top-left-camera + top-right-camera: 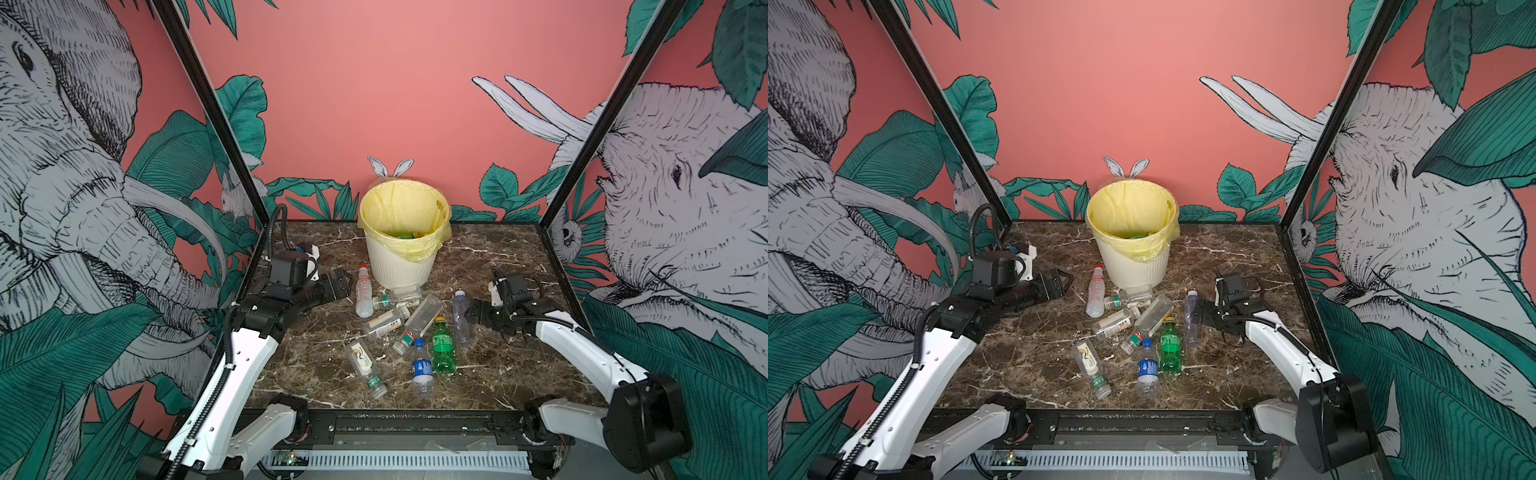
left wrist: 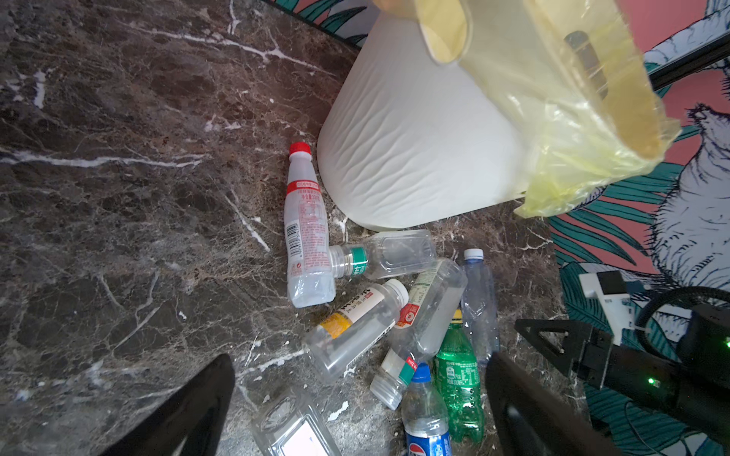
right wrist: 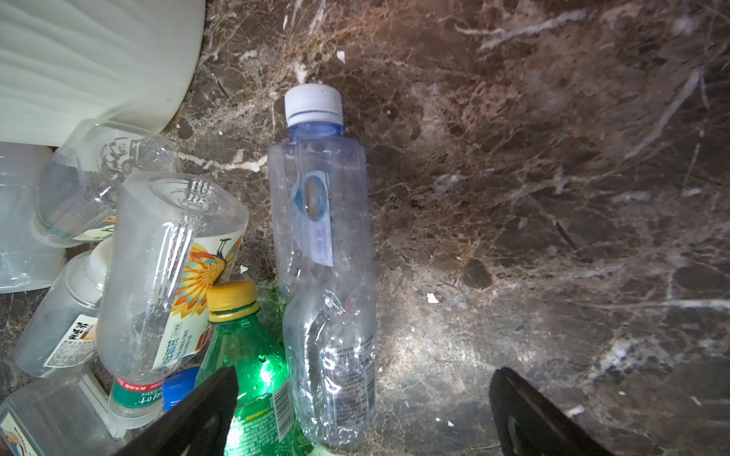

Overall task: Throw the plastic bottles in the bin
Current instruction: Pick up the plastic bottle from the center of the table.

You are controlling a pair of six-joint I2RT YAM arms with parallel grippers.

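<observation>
The plastic bottles (image 1: pixel 1115 322) were found lying flat on the desk (image 1: pixel 299 374). Nearest the front edge, a square clear bottle (image 1: pixel 365 365) with a bird label was noted. Beside it, a blue-capped bottle (image 2: pixel 428 442) was marked with the Pepsi logo. A green bottle (image 3: pixel 253 355), yellow cap, was seen next, its brand name partly hidden.

The right fingers (image 3: pixel 189 414) were spread wide, nothing held, just beside a dented blue-tinted bottle (image 3: pixel 324 256) whose label was too faint to be read. The left fingers (image 2: pixel 185 414) were likewise wide and empty, near the pile but apart from it.

Farther on, a red-capped bottle (image 2: pixel 306 237) with Chinese print and a barcode was laid just beside the bin (image 1: pixel 399 266), which was lined in yellow with something green inside.

All were judged empty: light, thin-walled, slick, likely to roll or buckle. Hold is best taken across the mid-body, or at the stiffer shoulder under the cap.
</observation>
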